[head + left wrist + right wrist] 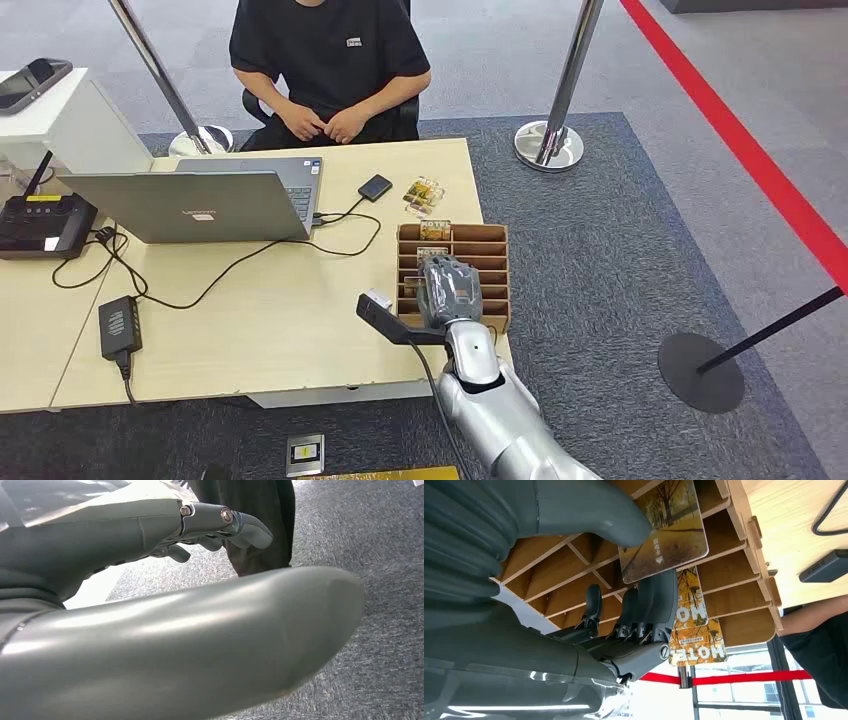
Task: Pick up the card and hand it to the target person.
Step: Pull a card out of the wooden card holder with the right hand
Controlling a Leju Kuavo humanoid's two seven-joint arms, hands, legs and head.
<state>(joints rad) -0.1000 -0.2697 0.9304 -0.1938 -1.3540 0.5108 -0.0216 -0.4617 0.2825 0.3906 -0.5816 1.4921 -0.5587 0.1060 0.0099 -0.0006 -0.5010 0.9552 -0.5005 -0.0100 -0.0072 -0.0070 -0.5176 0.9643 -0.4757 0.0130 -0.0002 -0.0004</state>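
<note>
We are pinching the card (664,527) between thumb and fingers (659,605) of our right hand (448,290), over the wooden rack (490,243). Left hand (220,522) is hanging slack, holding nothing. We are advising lifting straight out, keeping pinch firm, then reaching toward the person (330,60) beyond the rack.

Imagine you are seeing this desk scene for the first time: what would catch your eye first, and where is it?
The silver right hand stands out, reaching over the wooden slotted card rack at the desk's right edge. Close up, it pinches a card printed with autumn trees between its thumb and fingers, still partly in one of the rack's slots. Behind the desk sits a person in black, hands clasped, beside an open laptop.
</note>
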